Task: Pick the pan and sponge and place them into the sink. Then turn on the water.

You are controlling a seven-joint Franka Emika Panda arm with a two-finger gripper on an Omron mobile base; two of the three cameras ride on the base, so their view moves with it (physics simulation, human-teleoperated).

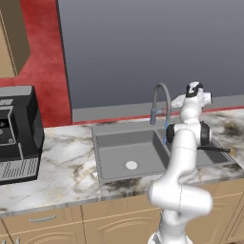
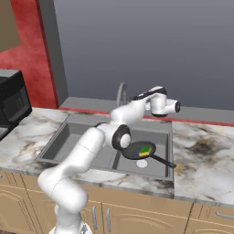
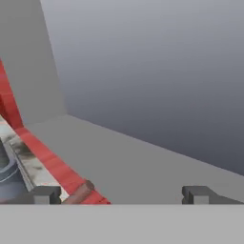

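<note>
At the far left of the left base view a black coffee machine [image 1: 16, 133] stands on the marbled bench [image 1: 66, 167], well apart from the grey double-basin sink [image 1: 107, 143] set into the bench at mid-frame. Behind the sink rises the grey gooseneck faucet [image 1: 161, 102], and water runs from it. Right of centre in the right base view, the dark pan [image 2: 137, 150] rests tilted in the sink's right-hand basin, the green-and-yellow sponge [image 2: 146, 151] lying inside it and its thin handle reaching toward the lower right, over the basin's edge. Higher up, toward the right of that view, the hand [image 2: 177, 107] is raised above the back of the sink, facing the grey wall. From the hand view its fingertips [image 3: 46, 194] stand wide apart with nothing between them.
</note>
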